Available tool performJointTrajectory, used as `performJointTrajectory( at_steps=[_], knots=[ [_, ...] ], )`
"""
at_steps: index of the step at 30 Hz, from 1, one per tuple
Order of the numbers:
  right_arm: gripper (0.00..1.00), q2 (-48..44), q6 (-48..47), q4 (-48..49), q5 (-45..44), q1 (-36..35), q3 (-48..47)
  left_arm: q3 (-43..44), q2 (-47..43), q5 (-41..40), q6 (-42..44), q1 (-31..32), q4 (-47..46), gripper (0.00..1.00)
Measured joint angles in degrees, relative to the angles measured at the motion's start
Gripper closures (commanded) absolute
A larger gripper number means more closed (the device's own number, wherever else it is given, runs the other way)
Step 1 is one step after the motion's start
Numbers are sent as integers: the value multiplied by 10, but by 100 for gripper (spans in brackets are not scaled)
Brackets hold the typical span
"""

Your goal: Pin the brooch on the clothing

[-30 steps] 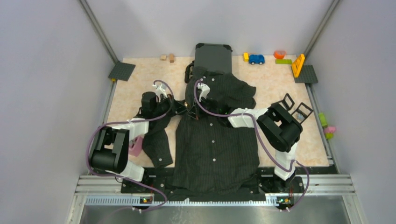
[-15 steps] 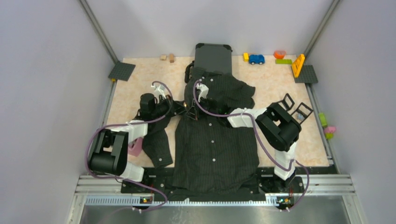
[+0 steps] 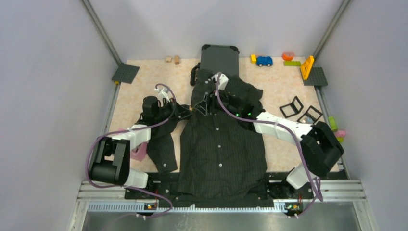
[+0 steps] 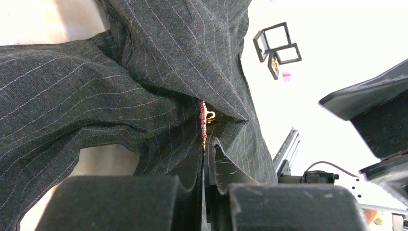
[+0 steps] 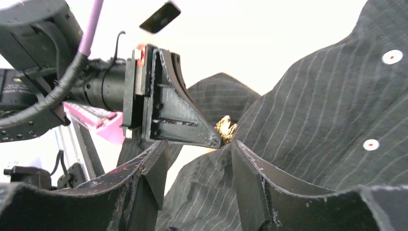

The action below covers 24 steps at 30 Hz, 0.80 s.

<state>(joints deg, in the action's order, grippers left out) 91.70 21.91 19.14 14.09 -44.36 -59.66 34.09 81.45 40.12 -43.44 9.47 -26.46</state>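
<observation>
The black pinstriped shirt (image 3: 221,144) lies flat on the table, collar toward the back. My left gripper (image 3: 194,109) reaches in from the left near the collar. In the left wrist view it (image 4: 208,144) is shut on the brooch (image 4: 203,126), which shows edge-on as a red-gold strip with a gold hook against the fabric (image 4: 96,96). My right gripper (image 3: 207,98) hovers just behind it. In the right wrist view its jaws (image 5: 197,144) stand open over a raised fold of shirt (image 5: 327,106). The gold brooch (image 5: 225,129) sits at the tip of the left finger (image 5: 183,122).
A dark suitcase (image 3: 220,58) stands behind the collar. Two small black frames (image 3: 291,108) lie right of the shirt, a pink piece (image 3: 140,153) by the left arm. A toy car (image 3: 264,61), blocks and grey plates (image 3: 125,73) line the back edge.
My right gripper has opened and let go of the shirt, shifting toward the collar while its elbow swung out to the right. The left gripper stays shut on the brooch.
</observation>
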Motion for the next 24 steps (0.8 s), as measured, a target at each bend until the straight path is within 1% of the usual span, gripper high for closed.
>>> performJointTrajectory(
  at_steps=[4, 7, 10, 16, 24],
  knots=[
    [45, -43, -11, 2, -11, 14, 19, 0, 0, 13, -3, -1, 0, 100],
    [45, -42, -18, -1, -15, 22, 32, 0, 0, 20, -6, -1, 0, 100],
    [45, -30, -23, -1, -16, 25, 40, 0, 0, 25, -9, -1, 0, 100],
    [45, 16, -24, 30, -14, 25, 45, 3, 0, 29, -15, -1, 0, 100],
    [41, 59, -51, 45, -12, 25, 51, 15, 0, 33, -17, -3, 13, 100]
  ],
)
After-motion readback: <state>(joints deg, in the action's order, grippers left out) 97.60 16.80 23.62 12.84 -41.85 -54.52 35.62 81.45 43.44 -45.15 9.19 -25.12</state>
